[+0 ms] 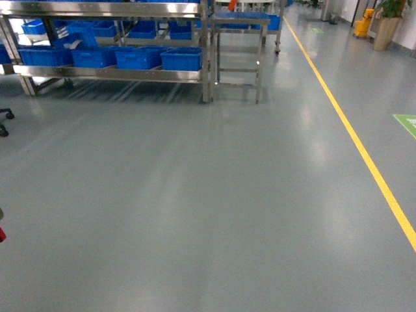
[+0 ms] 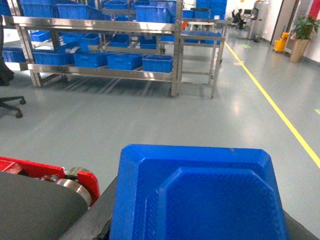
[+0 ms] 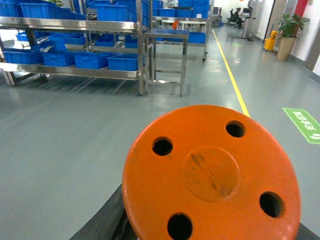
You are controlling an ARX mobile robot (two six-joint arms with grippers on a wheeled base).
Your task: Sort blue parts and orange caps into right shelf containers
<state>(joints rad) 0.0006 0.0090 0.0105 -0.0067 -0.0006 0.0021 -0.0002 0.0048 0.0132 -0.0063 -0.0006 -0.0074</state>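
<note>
In the left wrist view a blue part (image 2: 200, 195), a moulded piece with bevelled corners, fills the lower frame. My left gripper (image 2: 200, 232) is shut on it, with one black finger (image 2: 95, 215) showing at its left side. In the right wrist view a round orange cap (image 3: 210, 175) with several holes sits in my right gripper (image 3: 210, 235), which is shut on it; a black finger (image 3: 102, 220) shows at its left. The right shelf containers, bright-blue crates (image 1: 182, 60) (image 2: 157, 62) (image 3: 122, 61), stand far ahead on a steel shelf. Neither gripper appears in the head view.
Grey floor stretches between me and the steel shelf (image 1: 110, 73). A small steel table (image 1: 237, 26) stands right of the shelf. A yellow floor line (image 1: 364, 156) runs along the right, beside a green floor mark (image 1: 408, 122). An office chair base (image 1: 5, 120) sits at the left.
</note>
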